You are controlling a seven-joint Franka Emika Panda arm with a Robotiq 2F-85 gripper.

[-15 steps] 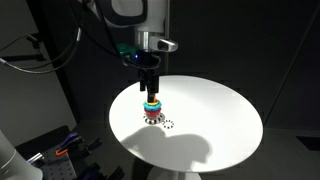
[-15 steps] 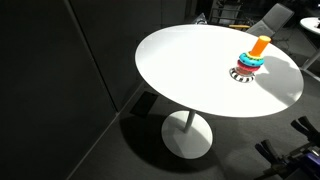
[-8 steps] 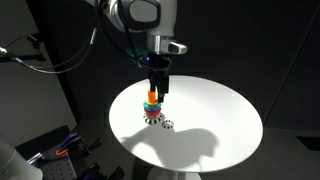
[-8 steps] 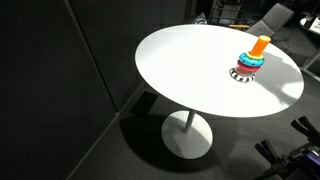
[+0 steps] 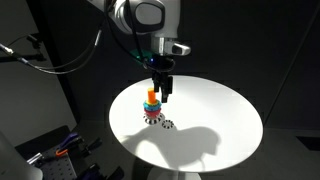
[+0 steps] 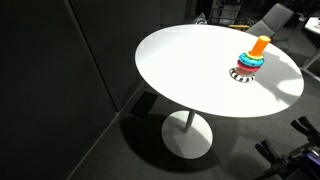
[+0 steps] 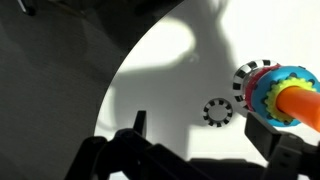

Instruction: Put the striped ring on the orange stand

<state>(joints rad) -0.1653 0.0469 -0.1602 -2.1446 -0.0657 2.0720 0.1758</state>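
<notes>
My gripper (image 5: 161,92) now hangs slightly lower beside the orange stand (image 5: 152,96), fingers released; the striped ring (image 7: 218,111) beside it remains to grasp.

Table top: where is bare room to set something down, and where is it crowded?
Most of the white table is bare: the stretch from the ring stack across to the opposite rim. It is crowded only around the stack: the orange stand rises from it, the striped ring lies just beside its base, apart, and the gripper hangs close above, jaws open.
</notes>
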